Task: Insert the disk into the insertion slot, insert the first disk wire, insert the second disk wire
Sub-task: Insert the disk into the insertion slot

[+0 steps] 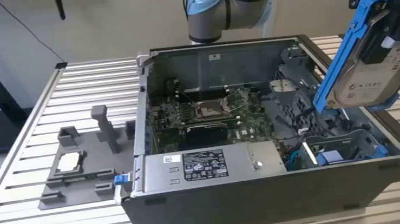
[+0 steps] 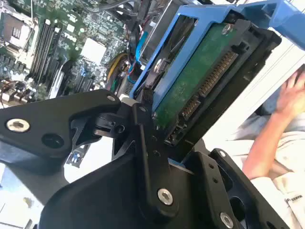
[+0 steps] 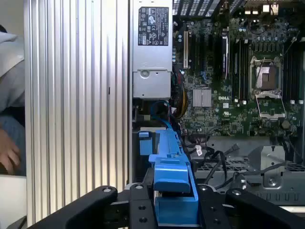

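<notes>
Exterior view: the pincer (image 1: pixel 382 39) is clamped on the disk (image 1: pixel 370 75) and holds it tilted on edge in the air above the computer case (image 1: pixel 266 204), over the end of the case that houses the insertion slot (image 1: pixel 344 145). The slot sits inside the case, below the disk. The case stands on the slatted desk (image 1: pixel 89 83).

Silver disk (image 1: pixel 377 80) with white printed label and green underside, clipped in bright blue frame (image 1: pixel 345 50), between black jaws. Beneath: dark grey case (image 1: pixel 266 204), green motherboard (image 1: pixel 219 120), ribbed silver table (image 1: pixel 88 81).
</notes>
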Available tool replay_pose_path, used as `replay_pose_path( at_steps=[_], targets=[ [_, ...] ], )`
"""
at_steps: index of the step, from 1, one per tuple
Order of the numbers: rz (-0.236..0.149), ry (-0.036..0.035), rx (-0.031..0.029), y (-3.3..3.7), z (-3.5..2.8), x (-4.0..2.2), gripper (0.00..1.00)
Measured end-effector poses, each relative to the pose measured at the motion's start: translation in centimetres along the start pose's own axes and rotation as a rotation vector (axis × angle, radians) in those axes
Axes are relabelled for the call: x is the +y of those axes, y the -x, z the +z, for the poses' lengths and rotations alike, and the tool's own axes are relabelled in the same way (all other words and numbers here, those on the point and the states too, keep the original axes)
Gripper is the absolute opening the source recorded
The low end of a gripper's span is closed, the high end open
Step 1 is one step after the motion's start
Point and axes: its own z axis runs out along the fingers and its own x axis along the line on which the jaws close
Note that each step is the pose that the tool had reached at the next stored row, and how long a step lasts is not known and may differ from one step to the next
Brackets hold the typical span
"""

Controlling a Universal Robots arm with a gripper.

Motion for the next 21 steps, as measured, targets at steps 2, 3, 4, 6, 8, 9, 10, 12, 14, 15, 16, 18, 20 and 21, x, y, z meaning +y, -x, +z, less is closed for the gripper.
replay_pose_path(
  at_steps=[2,3,4,6,8,9,10,12,14,15,16,18,20,21],
  targets=[
    [0.0,0.0,0.0,0.0,0.0,0.0,0.33],
    [0.0,0.0,0.0,0.0,0.0,0.0,0.33],
    [0.0,-0.0001,-0.0001,0.0,0.0,0.0,0.33],
    [0.0,0.0,0.0,0.0,0.0,0.0,0.33],
    [0.0,0.0,0.0,0.0,0.0,0.0,0.33],
    [0.0,0.0,0.0,0.0,0.0,0.0,0.33],
    [0.0,0.0,0.0,0.0,0.0,0.0,0.33],
    [0.0,0.0,0.0001,0.0,0.02,0.0,0.33],
    [0.0,-0.0002,0.0002,-0.01,0.14,-0.01,0.33],
    [0.0,-0.0009,0.0002,-0.01,0.29,-0.02,0.33],
    [0.0,-0.0021,0.0,-0.02,0.48,-0.04,0.33],
    [0.0,-0.0033,-0.0001,-0.02,0.85,-0.05,0.33],
    [0.0,-0.004,-0.0003,-0.02,1.21,-0.06,0.33],
    [-0.001,-0.0044,-0.0002,-0.03,1.39,-0.07,0.33]
  ],
)
